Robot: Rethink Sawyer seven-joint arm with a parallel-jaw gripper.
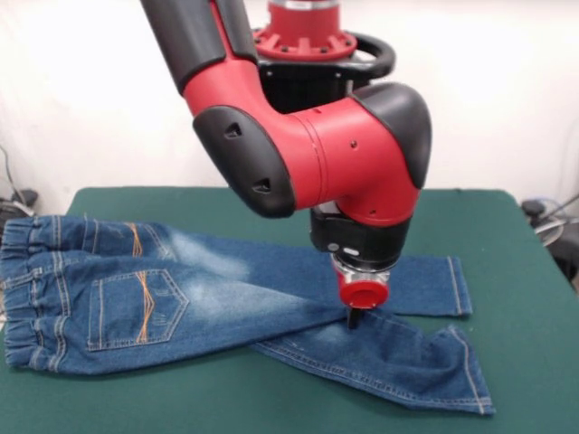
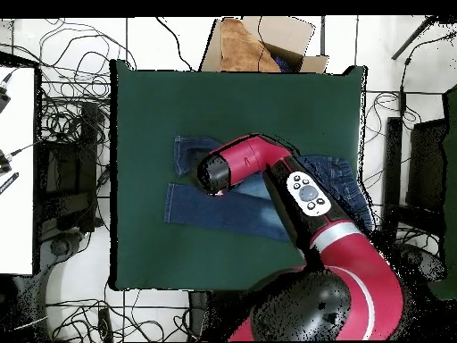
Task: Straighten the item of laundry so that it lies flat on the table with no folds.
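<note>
While its opening cannot be told, the end effector (image 1: pixel 352 318) touches the jeans (image 1: pixel 181 298) where the legs cross.

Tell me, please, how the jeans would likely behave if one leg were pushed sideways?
The jeans are probably floppy: their legs lie crossed and flattened. Pushed, the fabric would likely bunch rather than slide whole on the felt-like table. The tool meets one leg.

Front cam: low, close, across the table (image 1: pixel 534 271), facing the robot pedestal (image 1: pixel 303 36). Overhead cam: high, straight down, robot base (image 2: pixel 312 313) at bottom, whole table (image 2: pixel 143 241) plus surrounding floor in frame. Shared: green tabletop, jeans (image 1: pixel 181 298), red arm (image 1: pixel 308 154).
</note>
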